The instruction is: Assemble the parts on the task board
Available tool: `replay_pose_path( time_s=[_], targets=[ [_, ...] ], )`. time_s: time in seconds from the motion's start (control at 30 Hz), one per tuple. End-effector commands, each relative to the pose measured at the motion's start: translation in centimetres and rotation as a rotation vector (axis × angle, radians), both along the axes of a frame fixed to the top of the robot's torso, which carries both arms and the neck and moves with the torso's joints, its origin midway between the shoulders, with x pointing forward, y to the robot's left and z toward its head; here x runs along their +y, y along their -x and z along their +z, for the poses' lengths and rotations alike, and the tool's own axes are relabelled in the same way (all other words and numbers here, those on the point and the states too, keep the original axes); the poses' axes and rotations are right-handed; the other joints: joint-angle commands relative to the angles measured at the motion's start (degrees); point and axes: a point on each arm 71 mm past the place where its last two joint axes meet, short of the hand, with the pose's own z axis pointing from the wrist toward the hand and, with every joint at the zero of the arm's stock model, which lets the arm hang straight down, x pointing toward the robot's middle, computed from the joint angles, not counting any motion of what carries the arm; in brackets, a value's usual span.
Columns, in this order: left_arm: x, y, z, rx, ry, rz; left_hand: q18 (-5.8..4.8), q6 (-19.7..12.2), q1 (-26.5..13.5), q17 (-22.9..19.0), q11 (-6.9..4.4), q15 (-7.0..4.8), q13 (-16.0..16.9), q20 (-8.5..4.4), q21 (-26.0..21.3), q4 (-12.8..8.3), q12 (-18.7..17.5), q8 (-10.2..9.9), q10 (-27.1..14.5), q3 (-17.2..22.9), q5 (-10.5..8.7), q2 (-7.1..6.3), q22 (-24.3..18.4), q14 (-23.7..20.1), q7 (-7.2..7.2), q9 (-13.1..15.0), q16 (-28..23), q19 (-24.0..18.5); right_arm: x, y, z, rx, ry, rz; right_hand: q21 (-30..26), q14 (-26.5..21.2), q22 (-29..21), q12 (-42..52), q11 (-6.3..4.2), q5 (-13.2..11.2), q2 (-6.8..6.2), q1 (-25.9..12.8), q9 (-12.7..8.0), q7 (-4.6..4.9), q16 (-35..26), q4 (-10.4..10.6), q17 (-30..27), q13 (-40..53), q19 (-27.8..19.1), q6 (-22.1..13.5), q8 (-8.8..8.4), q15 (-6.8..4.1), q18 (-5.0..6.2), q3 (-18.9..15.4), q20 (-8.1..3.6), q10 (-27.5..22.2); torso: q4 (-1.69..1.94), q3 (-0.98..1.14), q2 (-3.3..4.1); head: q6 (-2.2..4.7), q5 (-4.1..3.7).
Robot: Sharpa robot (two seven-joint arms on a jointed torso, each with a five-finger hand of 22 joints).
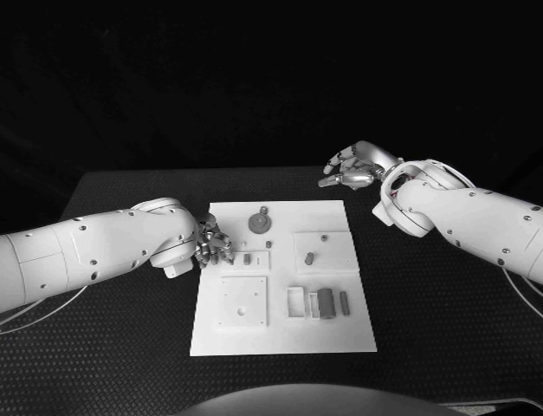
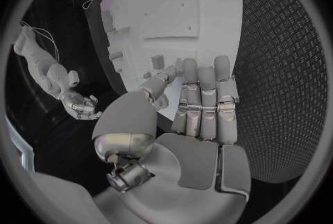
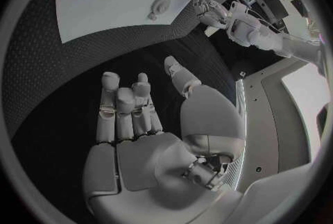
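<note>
The white task board (image 1: 284, 334) lies in the middle of the table. On it are a round grey part (image 1: 260, 224), a small grey part (image 1: 310, 257) on a raised square block, and two dark parts (image 1: 326, 303) lying beside open white boxes. My left hand (image 1: 212, 243) hovers at the board's left edge, fingers straight and side by side (image 2: 201, 96), thumb near the index finger, holding a small grey part between them. Another small part (image 2: 158, 61) lies just past its thumb tip. My right hand (image 1: 352, 169) is raised beyond the board's far right corner, fingers side by side, palm empty.
A flat white square block (image 1: 242, 302) with holes sits on the board's near left. The black table (image 1: 446, 321) runs wide on both sides of the board. Its far edge (image 1: 197, 172) lies close behind the right hand.
</note>
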Motion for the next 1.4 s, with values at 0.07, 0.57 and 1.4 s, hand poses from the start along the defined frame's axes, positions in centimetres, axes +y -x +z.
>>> replay_pose_path(
  time_s=[0.07, 0.57, 1.4],
  targets=[
    [-0.3, 0.3, -0.3, 0.034, -0.02, -0.033, 0.33, 1.77, -0.15, -0.08, -1.0, -0.27, 0.08, -0.36, -0.03, -0.05, 0.23, 0.19, 0.95, 0.31, -0.09, 0.17, 0.15, 0.09, -1.23, 3.11, 0.29, 0.08, 0.1, 0.0, 0.0, 0.003, 0.002, 0.008, -0.4, 0.09, 0.49, 0.2, -0.28, 0.11, 0.28, -0.43, 0.1, 0.45, 0.09, -0.04, -0.06, -0.09, -0.27, -0.13, 0.25, -0.45, 0.84, -0.32, 0.0, -0.28, 0.0, 0.01, 0.0, -0.11, 0.01],
    [-0.9, 0.4, -0.4, 0.003, -0.062, -0.097, 0.33, 2.34, -0.73, -0.07, -1.11, -0.23, 0.39, -0.4, -0.15, 0.31, 0.56, 0.2, 1.11, -0.08, -0.19, -1.03, 0.55, 0.1, -1.38, 3.31, 0.68, 0.32, 0.0, 0.0, 0.0, 0.004, 0.003, 0.008, -0.41, 0.09, 0.49, 0.21, -0.28, 0.11, 0.27, -0.47, 0.11, 0.45, 0.09, -0.01, -0.07, -0.11, -0.27, -0.13, 0.25, -0.45, 0.84, -0.32, 0.0, -0.29, -0.06, 0.04, 0.01, -0.23, -0.01],
    [-2.2, 0.2, -0.6, -0.001, -0.04, -0.11, 0.49, 3.54, -1.85, 0.14, -1.56, -0.5, 1.01, -0.63, 0.06, 0.22, 1.4, 0.38, 1.92, -0.1, 0.18, 0.42, 1.32, 0.84, -1.85, 3.58, 1.71, 1.13, 0.2, 0.0, 0.0, 0.006, 0.002, 0.01, -0.43, 0.07, 0.5, 0.24, -0.29, 0.11, 0.28, -0.52, 0.14, 0.45, 0.1, 0.03, -0.1, -0.17, -0.27, -0.12, 0.25, -0.45, 0.84, -0.28, 0.0, -0.3, -0.11, 0.07, 0.04, -0.2, 0.01]
  ],
)
